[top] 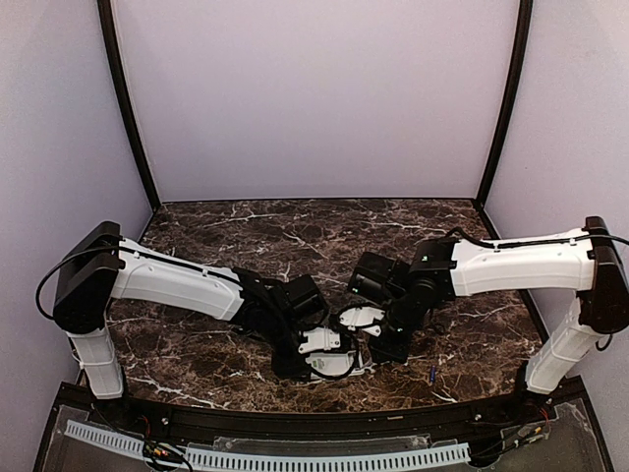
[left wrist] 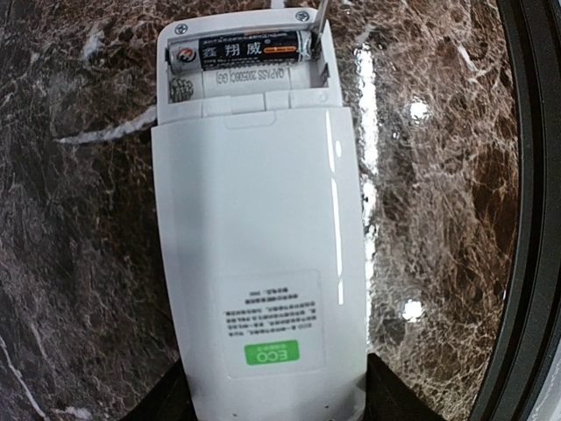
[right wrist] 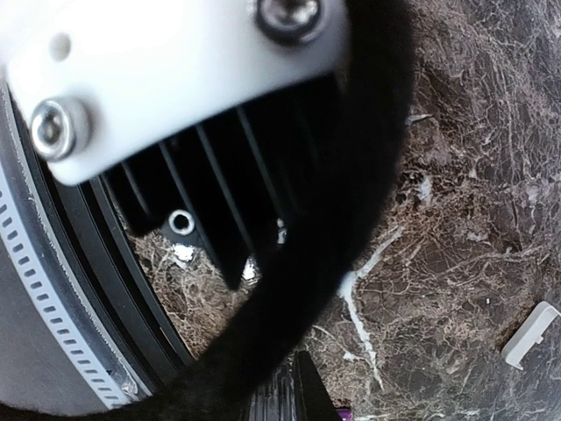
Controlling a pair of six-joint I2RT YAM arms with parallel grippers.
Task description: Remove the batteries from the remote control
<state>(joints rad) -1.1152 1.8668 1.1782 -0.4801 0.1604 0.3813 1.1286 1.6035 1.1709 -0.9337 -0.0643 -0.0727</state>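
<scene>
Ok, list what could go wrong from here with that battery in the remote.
1. The thin metal tip at the seated battery's end could slip and gouge the remote control instead of levering it out.
2. The left gripper holds the remote by one end only, so prying may twist it.
3. The loose battery lies near the table's front edge and might roll off.

A robotics lab test cell: a dark marble-patterned table [top: 246,226] is boxed in by plain lavender walls [top: 314,98] and black frame posts [top: 126,103]. The left arm [top: 167,280] is bolted at 7 o'clock, the right arm [top: 521,264] at 5, and a slotted cable duct [top: 295,457] runs along 6.
</scene>
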